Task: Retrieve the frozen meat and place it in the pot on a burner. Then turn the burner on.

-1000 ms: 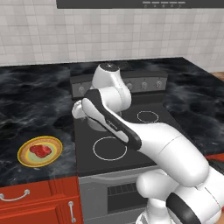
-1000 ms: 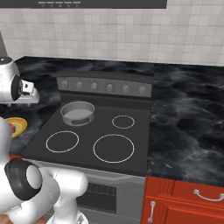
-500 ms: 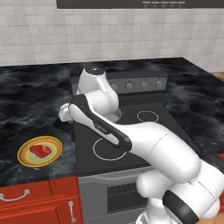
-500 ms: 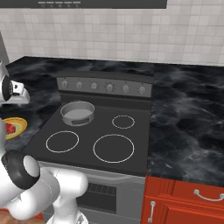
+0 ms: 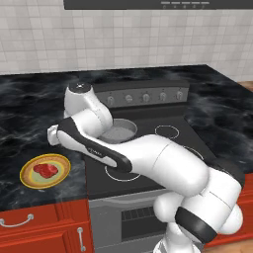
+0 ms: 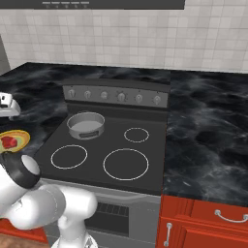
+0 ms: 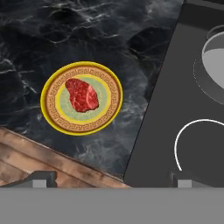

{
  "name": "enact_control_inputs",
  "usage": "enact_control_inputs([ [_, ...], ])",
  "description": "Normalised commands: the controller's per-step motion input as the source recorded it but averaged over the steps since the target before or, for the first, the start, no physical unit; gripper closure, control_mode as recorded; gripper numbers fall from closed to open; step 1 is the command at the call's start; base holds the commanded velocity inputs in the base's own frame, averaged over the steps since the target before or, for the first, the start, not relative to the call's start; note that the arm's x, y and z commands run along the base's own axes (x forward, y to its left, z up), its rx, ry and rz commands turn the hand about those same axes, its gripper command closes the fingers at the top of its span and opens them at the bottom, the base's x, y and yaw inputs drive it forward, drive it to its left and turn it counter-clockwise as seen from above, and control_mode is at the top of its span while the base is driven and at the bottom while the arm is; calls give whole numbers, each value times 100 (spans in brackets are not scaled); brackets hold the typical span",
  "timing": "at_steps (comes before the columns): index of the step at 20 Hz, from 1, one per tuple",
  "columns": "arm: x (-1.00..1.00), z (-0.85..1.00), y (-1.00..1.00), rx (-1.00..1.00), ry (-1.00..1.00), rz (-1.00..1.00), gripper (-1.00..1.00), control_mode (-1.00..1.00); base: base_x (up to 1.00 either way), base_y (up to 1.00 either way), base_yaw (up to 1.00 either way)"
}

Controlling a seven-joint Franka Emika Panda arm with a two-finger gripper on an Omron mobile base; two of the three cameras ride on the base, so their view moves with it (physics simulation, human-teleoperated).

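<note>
JAWS: standing fully open, holding nothing, hovering high over the desk | TARGET: frozen meat (image 7: 82, 95) is lying on the yellow-rimmed plate (image 7: 51, 114), ahead and left of centre in the hand view | AXIS: meat's long axis is running diagonally, upper-left to lower-right | FAR: pot (image 5: 117, 131) is sitting on the cooktop (image 7: 162, 131).

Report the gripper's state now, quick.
Gripper: open, holding nothing, above the counter with the meat on its plate ahead.
</note>
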Motion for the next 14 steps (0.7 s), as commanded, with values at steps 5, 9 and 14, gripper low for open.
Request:
enact_control_inputs([
  [5,14,-18,34,-8,4,0,-100,-100,0,0,0],
  [9,17,-15,22,-9,2,0,-100,-100,0,0,0],
  [14,27,-25,27,-4,14,0,-100,-100,0,0,0],
])
